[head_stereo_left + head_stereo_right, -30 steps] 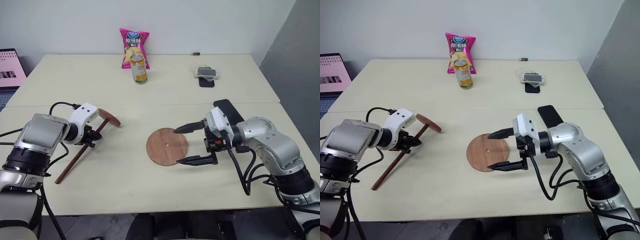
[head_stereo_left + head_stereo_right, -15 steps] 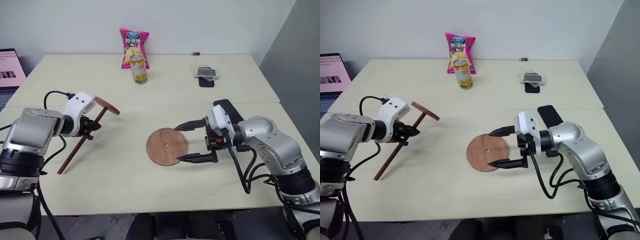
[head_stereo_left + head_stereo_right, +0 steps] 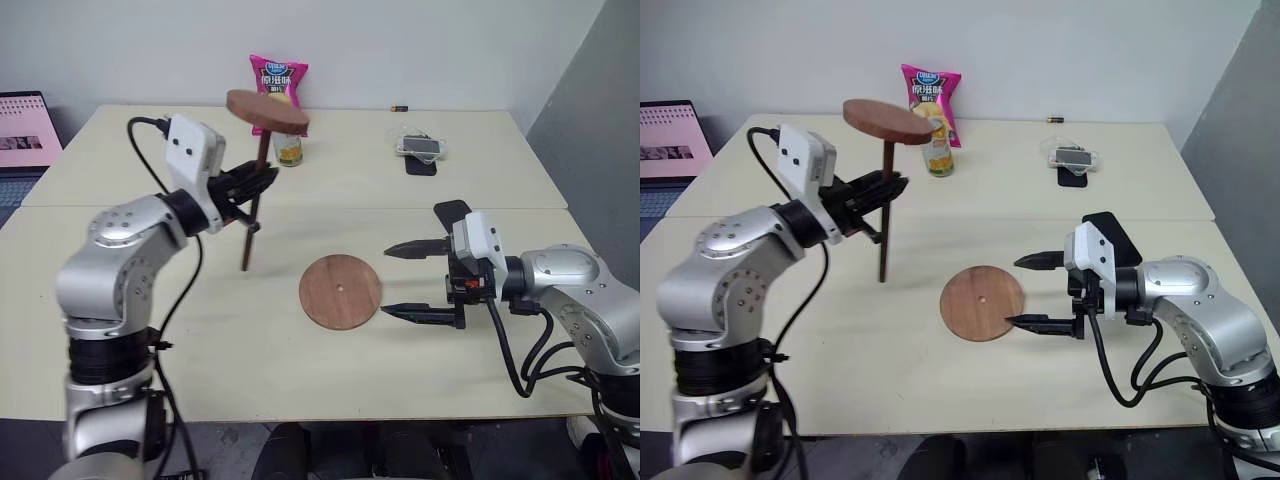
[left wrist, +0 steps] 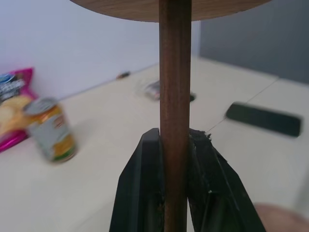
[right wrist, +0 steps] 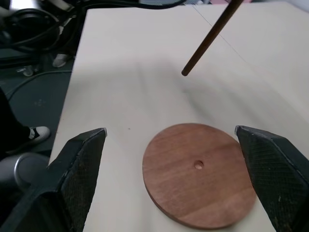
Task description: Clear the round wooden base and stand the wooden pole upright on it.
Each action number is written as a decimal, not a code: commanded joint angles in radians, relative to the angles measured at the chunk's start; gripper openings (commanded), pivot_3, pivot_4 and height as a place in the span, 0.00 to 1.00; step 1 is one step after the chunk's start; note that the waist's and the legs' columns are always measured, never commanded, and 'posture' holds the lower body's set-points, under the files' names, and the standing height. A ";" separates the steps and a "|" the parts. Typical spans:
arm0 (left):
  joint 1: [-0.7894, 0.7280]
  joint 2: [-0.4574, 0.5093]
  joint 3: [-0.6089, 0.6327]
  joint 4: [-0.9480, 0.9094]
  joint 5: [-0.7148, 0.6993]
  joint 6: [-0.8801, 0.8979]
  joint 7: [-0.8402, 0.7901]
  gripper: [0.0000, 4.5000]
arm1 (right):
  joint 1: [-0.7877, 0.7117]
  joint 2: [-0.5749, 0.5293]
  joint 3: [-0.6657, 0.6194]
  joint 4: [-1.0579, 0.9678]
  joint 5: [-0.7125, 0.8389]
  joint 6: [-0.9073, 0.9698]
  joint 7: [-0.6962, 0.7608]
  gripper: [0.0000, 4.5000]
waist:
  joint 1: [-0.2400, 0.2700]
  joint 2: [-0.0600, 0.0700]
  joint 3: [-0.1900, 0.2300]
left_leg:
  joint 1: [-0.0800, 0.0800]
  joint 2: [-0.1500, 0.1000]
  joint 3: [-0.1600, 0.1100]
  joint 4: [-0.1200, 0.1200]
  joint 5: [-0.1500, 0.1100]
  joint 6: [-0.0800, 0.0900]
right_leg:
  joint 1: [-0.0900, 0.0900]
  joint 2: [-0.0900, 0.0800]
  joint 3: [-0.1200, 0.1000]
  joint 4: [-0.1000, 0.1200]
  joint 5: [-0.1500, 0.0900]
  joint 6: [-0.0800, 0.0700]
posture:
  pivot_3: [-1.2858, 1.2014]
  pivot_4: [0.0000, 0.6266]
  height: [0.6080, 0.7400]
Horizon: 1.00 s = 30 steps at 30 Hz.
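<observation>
The round wooden base (image 3: 340, 291) lies flat on the table with a small hole at its centre and nothing on it. My left gripper (image 3: 255, 190) is shut on the wooden pole (image 3: 886, 220), about halfway up the rod. The pole stands nearly upright in the air with its fixed disc (image 3: 266, 110) on top. Its bare lower end (image 5: 184, 73) hangs over the table, left of the base. The left wrist view shows the rod (image 4: 175, 96) clamped between both fingers (image 4: 145, 193). My right gripper (image 3: 405, 281) is open, in the air above the table just right of the base, holding nothing.
A pink chip bag (image 3: 277, 80) and a can (image 3: 288, 150) stand at the back behind the pole's disc. A black phone (image 3: 452, 212) lies behind my right gripper, another phone (image 3: 420, 148) farther back. A laptop (image 3: 25, 120) sits at the far left.
My left arm lifted the pole off the table, swung it right toward the base and turned it from slanted to nearly upright, disc on top. My right gripper drew slightly right, still open.
</observation>
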 commanded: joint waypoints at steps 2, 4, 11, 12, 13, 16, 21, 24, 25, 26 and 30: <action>-0.025 -0.052 0.010 -0.046 -0.062 -0.057 0.033 0.06 | 0.031 -0.042 -0.042 -0.066 -0.031 0.024 -0.073 1.00 | -0.003 0.000 0.000 | 0.000 0.000 0.000 0.000 0.000 0.000 | 0.000 0.000 0.000 0.000 0.000 0.000 | 0.52 0.24 1.00; -0.016 -0.073 -0.011 -0.067 -0.096 -0.061 0.018 0.06 | 0.046 -0.045 -0.058 -0.091 -0.026 0.060 -0.116 1.00 | -0.004 0.000 0.000 | 0.000 0.001 0.000 0.000 0.000 0.000 | 0.000 0.001 0.000 0.000 0.000 0.000 | 0.52 0.24 1.00; 0.059 -0.073 -0.083 -0.090 -0.140 -0.098 -0.057 0.06 | 0.091 -0.046 -0.047 -0.136 -0.080 0.128 -0.240 1.00 | -0.002 0.000 0.000 | 0.000 0.000 0.000 0.000 0.002 -0.003 | 0.000 0.000 0.000 0.000 0.000 0.000 | 0.52 0.24 1.00; 0.067 -0.075 -0.090 -0.089 -0.138 -0.109 -0.059 0.06 | 0.094 -0.041 -0.045 -0.143 -0.075 0.137 -0.249 1.00 | -0.002 0.000 0.000 | 0.001 0.000 0.000 0.000 0.002 -0.003 | 0.000 0.001 0.000 0.000 0.000 0.000 | 0.52 0.24 1.00; 0.071 -0.077 -0.094 -0.088 -0.137 -0.116 -0.059 0.06 | 0.094 -0.038 -0.045 -0.148 -0.070 0.145 -0.255 1.00 | -0.002 0.000 0.000 | 0.000 0.000 0.000 0.000 0.002 -0.003 | 0.000 0.001 0.000 0.000 0.000 0.000 | 0.52 0.24 1.00; 0.093 -0.093 -0.112 -0.078 -0.137 -0.140 -0.063 0.06 | 0.097 -0.037 -0.041 -0.171 -0.029 0.172 -0.239 1.00 | -0.003 0.000 0.000 | 0.000 0.000 0.001 0.000 0.002 -0.003 | 0.000 0.001 0.000 0.000 0.000 0.000 | 0.52 0.24 1.00; 0.114 -0.125 -0.156 -0.051 -0.108 -0.221 -0.074 0.06 | 0.120 -0.074 -0.020 -0.185 -0.024 0.165 -0.193 1.00 | -0.002 0.000 0.000 | 0.000 0.000 0.000 0.000 0.000 0.000 | 0.000 0.001 0.000 -0.001 0.000 0.000 | 0.52 0.24 1.00; 0.125 -0.150 -0.190 -0.021 -0.082 -0.277 -0.079 0.06 | 0.128 -0.085 -0.003 -0.182 -0.039 0.162 -0.195 1.00 | 0.000 0.000 0.000 | 0.000 0.000 0.000 0.000 0.000 0.000 | 0.001 0.001 0.000 -0.001 0.000 0.000 | 0.52 0.24 1.00; 0.127 -0.158 -0.195 -0.008 -0.075 -0.294 -0.079 0.06 | 0.129 -0.085 0.000 -0.183 -0.040 0.164 -0.198 1.00 | -0.001 0.000 0.000 | 0.000 0.000 0.000 0.000 0.000 0.000 | 0.001 0.001 0.000 -0.001 0.000 0.000 | 0.52 0.24 1.00; 0.127 -0.163 -0.198 0.001 -0.070 -0.307 -0.078 0.06 | 0.129 -0.085 0.002 -0.184 -0.040 0.164 -0.200 1.00 | -0.001 0.000 0.000 | 0.000 0.000 0.000 0.000 0.000 0.000 | 0.001 0.001 0.000 -0.001 0.000 0.000 | 0.52 0.24 1.00; 0.125 -0.180 -0.220 0.031 -0.049 -0.350 -0.082 0.06 | 0.140 -0.089 0.008 -0.191 -0.047 0.161 -0.205 1.00 | -0.002 0.000 0.000 | 0.001 0.000 0.000 0.000 0.000 0.000 | 0.001 0.001 0.000 -0.001 0.000 0.000 | 0.52 0.24 1.00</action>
